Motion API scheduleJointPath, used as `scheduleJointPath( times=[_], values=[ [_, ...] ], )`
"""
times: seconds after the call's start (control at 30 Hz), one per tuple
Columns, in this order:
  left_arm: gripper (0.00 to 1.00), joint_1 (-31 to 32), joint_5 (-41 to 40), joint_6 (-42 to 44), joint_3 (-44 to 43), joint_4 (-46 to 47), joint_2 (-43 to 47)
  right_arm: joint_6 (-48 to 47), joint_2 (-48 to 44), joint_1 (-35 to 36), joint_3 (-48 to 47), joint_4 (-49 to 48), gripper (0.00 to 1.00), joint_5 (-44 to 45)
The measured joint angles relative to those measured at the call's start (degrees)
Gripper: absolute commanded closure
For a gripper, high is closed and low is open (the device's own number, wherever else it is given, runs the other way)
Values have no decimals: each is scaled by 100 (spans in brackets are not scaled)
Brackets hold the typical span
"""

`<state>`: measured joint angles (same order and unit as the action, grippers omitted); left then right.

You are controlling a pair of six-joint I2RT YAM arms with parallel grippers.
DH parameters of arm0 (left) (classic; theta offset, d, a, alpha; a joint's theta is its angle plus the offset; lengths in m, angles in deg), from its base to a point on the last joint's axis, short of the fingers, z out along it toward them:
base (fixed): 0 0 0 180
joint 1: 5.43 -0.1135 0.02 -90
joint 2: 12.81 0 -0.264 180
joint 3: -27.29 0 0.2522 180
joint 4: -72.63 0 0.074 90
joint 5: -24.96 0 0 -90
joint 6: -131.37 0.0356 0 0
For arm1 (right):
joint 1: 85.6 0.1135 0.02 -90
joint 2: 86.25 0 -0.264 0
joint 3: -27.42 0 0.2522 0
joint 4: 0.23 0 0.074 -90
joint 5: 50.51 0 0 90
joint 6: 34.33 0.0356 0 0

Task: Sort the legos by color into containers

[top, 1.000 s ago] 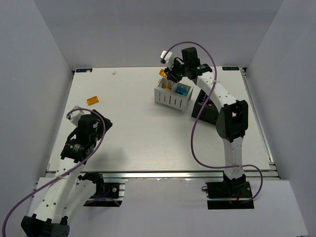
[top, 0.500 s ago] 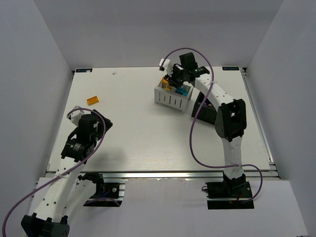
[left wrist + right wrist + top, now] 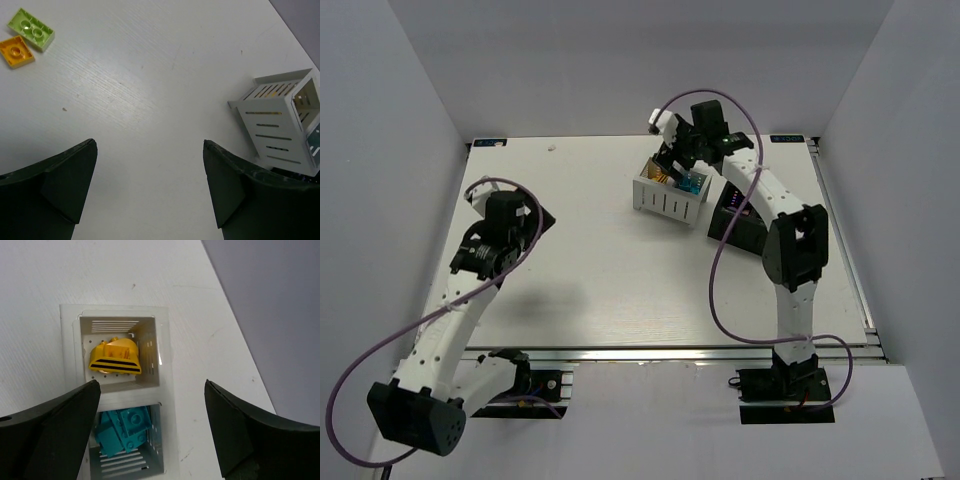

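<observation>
Legos point(image 3: 131, 421) lie in two spots: two orange bricks and several cyan bricks point(image 3: 120, 437) sit in separate compartments of the white container point(image 3: 115, 311), while a lime green brick point(image 3: 31, 29) and a small orange brick point(image 3: 16, 51) lie just beside each other on the table point(image 3: 150, 75), well apart from that container. The right gripper point(image 3: 152, 430) hangs above the container and the left gripper point(image 3: 150, 185) hovers off to its side, both with jaws spread wide, holding nothing.

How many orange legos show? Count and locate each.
3. Two orange legos lie in the white container; a third orange lego on the table beside a lime green lego. Others possibly hidden.
</observation>
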<state>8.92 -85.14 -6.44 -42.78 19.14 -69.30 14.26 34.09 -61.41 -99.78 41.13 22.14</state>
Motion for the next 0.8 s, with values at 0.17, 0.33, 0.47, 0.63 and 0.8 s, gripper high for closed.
scheduleJointPath(
  times=[0.17, 0.33, 0.47, 0.63, 0.8],
  values=[
    [46, -472, 387, 210, -527, 125, -973, 645, -1038, -267, 957, -839, 32, -413],
    [60, -1421, 1016, 466, -824, 319, -2146, 1082, -1919, -748, 1534, -986, 76, -2048],
    [33, -2131, 1464, 374, -1163, 496, -3088, 1285, -2496, -754, 2485, -1121, 52, -2881],
    [15, -2610, 1722, -306, -1757, 643, -4262, 1344, -2693, -643, 3423, -1143, 49, -3261],
    [11, -2645, 1764, -1198, -2218, 931, -5125, 1403, -2721, -660, 3814, -1134, 48, -3329]
  ],
)
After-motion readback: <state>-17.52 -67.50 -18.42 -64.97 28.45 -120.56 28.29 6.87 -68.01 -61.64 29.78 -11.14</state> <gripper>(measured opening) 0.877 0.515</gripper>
